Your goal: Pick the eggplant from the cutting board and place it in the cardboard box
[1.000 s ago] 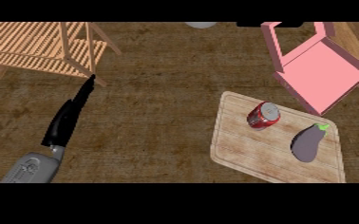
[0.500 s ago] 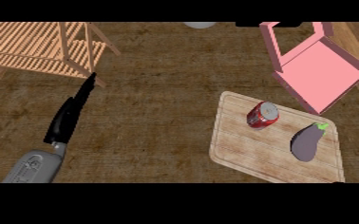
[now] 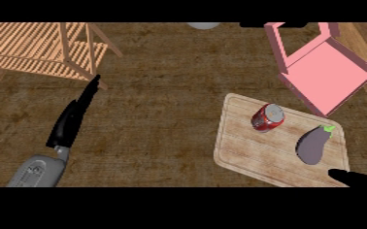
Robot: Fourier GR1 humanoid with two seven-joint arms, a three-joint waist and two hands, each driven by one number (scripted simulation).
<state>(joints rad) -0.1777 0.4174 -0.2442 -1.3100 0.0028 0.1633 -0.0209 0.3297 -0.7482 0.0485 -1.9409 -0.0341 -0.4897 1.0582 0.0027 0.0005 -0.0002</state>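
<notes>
Eggplant [image 3: 313,145]: purple, green-stemmed, lying flat

Worktop [image 3: 165,102]: dark brown wood, coarse grain, matt. Cutting board [image 3: 247,150]: pale wood, fine grain, smooth. Eggplant [image 3: 313,145]: smooth purple skin, faint sheen. Can [image 3: 267,118]: red metal, glossy. Slatted crate [image 3: 43,48] at 10 o'clock: light bare wood. Pink box [image 3: 323,73] at 2 o'clock: flat matt, plain. Left hand [image 3: 72,119]: black, matt; forearm [image 3: 36,172] grey, dull.
</notes>
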